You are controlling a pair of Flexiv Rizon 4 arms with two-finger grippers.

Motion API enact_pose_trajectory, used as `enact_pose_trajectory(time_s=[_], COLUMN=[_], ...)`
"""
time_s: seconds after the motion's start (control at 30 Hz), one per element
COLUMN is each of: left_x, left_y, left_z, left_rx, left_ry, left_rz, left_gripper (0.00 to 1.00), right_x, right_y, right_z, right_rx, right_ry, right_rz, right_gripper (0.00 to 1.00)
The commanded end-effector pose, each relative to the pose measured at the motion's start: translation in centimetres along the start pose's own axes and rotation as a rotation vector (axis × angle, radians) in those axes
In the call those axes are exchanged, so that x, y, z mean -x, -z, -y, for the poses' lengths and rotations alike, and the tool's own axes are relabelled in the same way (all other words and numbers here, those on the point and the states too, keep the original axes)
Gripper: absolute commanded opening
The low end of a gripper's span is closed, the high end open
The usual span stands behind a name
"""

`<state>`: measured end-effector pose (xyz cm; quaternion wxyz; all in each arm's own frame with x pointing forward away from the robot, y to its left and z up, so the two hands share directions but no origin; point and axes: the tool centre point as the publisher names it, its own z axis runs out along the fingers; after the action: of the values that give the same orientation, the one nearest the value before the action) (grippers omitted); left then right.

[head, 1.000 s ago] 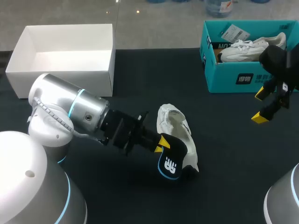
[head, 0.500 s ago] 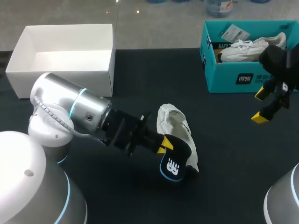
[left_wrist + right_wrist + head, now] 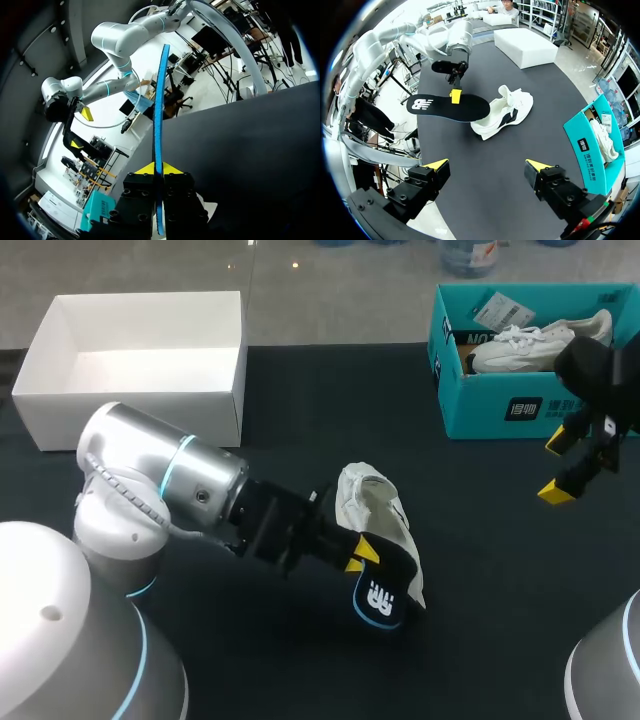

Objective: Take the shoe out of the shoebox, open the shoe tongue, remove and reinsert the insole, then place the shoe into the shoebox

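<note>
A white shoe [image 3: 372, 502] [image 3: 502, 111] lies on the black table [image 3: 300, 420] near the middle, also seen ahead of my right gripper. My left gripper [image 3: 358, 552] is shut on a black insole [image 3: 382, 592] with a blue edge, held just in front of the shoe. In the left wrist view the insole [image 3: 160, 120] stands edge-on between the yellow tips of the gripper [image 3: 158, 169]. From the right wrist, the insole [image 3: 447, 106] hangs flat beside the shoe. My right gripper [image 3: 565, 467] hovers open and empty before the teal shoebox [image 3: 520, 405].
The teal shoebox at the back right holds a second white shoe [image 3: 540, 345]. An open white box [image 3: 130, 390] stands at the back left. Bare black table stretches between the boxes and along the front right.
My left gripper has carried the insole slightly right and toward the front edge, close by the shoe. The right arm has kept still.
</note>
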<state>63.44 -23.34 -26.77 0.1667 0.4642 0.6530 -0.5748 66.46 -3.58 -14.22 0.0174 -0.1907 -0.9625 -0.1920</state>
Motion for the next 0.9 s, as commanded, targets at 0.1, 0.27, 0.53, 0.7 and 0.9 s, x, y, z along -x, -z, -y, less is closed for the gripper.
enact_pose_trajectory(time_s=[0.1, 0.27, 0.53, 0.7, 0.9], left_x=[0.2, 0.3, 0.2, -0.2, -0.4], left_y=[-1.4, -1.4, -1.0, -1.2, -1.4], left_z=[-1.3, -1.8, -2.6, -3.3, -3.6], left_rx=[0.009, 0.017, 0.043, 0.058, 0.066], left_ry=[0.002, 0.004, 0.009, 0.018, 0.017], left_rz=[0.0, 0.007, 0.006, -0.009, -0.019], left_gripper=[0.0, 0.0, 0.0, 0.0, 0.0], right_x=[0.2, 0.2, 0.2, 0.2, 0.2], right_y=[-0.1, -0.1, -0.1, -0.1, -0.1], right_z=[-0.2, -0.2, -0.2, -0.2, -0.2], right_rx=[-0.005, -0.005, -0.005, -0.005, -0.005], right_ry=[0.0, 0.0, 0.0, 0.0, 0.0], right_rz=[-0.003, -0.003, -0.003, -0.003, -0.003], right_gripper=[1.0, 1.0, 1.0, 1.0, 1.0])
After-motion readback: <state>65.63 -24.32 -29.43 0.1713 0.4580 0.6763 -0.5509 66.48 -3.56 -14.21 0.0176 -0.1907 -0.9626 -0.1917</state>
